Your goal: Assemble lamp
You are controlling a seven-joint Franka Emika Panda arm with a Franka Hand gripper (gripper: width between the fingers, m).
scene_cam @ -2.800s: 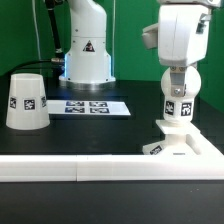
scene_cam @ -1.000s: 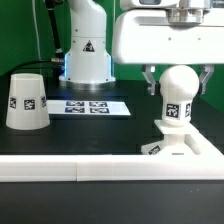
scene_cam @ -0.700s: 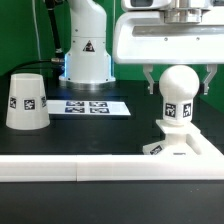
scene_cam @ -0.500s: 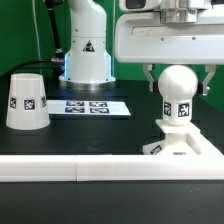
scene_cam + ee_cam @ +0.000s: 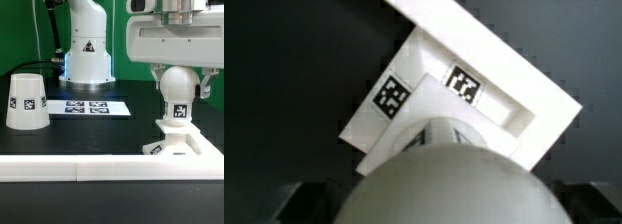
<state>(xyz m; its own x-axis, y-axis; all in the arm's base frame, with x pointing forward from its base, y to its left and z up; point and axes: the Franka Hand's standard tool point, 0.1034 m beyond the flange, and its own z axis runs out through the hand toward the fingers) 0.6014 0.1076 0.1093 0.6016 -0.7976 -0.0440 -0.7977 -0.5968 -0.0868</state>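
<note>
Black table (image 5: 100,135): white tagged bulb (image 5: 179,95) upright on base (image 5: 185,146); pincer (image 5: 180,82) around the bulb, contact unclear.

End effector (image 5: 180,83) pointing down, fingers (image 5: 156,77) around the bulb.

bulb (image 5: 179,93) upright on base (image 5: 187,147); shade (image 5: 27,101) well apart.

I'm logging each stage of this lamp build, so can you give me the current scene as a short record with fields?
bulb: ball-shaped bulb upright on the base, tag facing the camera
base: flat square base at the exterior view's right
shade: shade standing apart at the exterior view's left, not yet fitted
gripper: gripper around the bulb, one finger on each side; contact unclear
marker board: marker board flat between shade and base
</note>
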